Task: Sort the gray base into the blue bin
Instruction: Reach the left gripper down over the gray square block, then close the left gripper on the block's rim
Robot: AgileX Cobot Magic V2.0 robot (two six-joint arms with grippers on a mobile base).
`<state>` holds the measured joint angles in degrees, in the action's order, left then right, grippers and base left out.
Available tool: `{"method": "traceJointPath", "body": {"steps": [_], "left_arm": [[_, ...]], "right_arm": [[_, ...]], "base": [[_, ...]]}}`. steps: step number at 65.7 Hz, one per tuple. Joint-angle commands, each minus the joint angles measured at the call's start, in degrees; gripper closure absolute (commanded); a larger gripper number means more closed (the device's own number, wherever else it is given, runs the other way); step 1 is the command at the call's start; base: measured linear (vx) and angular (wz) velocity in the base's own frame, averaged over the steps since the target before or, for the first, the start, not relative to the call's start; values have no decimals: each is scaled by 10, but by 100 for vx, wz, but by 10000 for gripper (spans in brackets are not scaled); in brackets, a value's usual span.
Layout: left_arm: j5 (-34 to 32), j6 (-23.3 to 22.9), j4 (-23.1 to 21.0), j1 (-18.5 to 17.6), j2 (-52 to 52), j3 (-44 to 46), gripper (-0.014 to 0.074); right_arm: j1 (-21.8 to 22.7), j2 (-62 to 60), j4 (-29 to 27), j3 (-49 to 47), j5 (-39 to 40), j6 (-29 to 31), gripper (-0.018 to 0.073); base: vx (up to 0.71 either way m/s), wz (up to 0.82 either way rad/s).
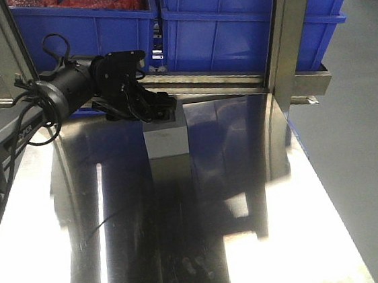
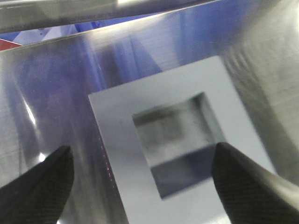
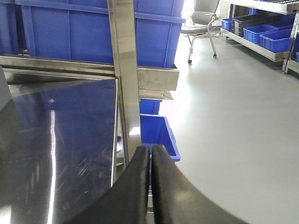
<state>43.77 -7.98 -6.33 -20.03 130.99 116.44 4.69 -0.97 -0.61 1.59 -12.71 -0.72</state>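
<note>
your left gripper [image 2: 140, 156] is spread wide, its black textured fingers [image 2: 39, 186] standing one off the left side of the matte gray cube-like base [image 2: 175, 135] and one over its top, with nothing clamped yet. that spread looks like the set-up for a pinch across two opposite walls. the base stands on the shiny steel table [image 1: 282, 192], near its far edge and just in front of the rack that carries the large bright-blue plastic bin [image 1: 244, 21], so the carry should be short once it's lifted

the square recess faces straight up at the wrist camera, and the base sits flat on the opposite face. it's close to cubic, so you get no real long axis to line up with. its sides are turned a little against the line between the fingers, and i'd judge a small wrist twist would help the pads meet flat walls

your right gripper [image 3: 150, 184] is parked off the table's side with its fingers pressed together, holding nothing, out of the way
</note>
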Motion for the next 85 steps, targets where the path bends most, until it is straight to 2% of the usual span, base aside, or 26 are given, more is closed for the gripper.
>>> {"method": "traceJointPath", "body": {"steps": [1, 7, 35, 63, 70, 85], "left_arm": [[-32, -19, -2, -1, -31, 19, 10], [-39, -33, -2, -1, -25, 19, 10], [-46, -34, -2, -1, -23, 19, 12], [-37, -34, -2, -1, -14, 19, 50], [-36, -34, -2, -1, -14, 19, 99], [-36, -31, -1, -1, -14, 19, 330]], "right_arm": [[5, -1, 3, 1, 43, 7, 564], [5, -1, 3, 1, 43, 7, 564], [5, -1, 3, 1, 43, 7, 564], [5, -1, 3, 1, 43, 7, 564], [5, -1, 3, 1, 43, 7, 564], [5, -1, 3, 1, 43, 7, 564]], "base": [[0, 0], [0, 0], [0, 0], [0, 0], [0, 0], [0, 0]]}}
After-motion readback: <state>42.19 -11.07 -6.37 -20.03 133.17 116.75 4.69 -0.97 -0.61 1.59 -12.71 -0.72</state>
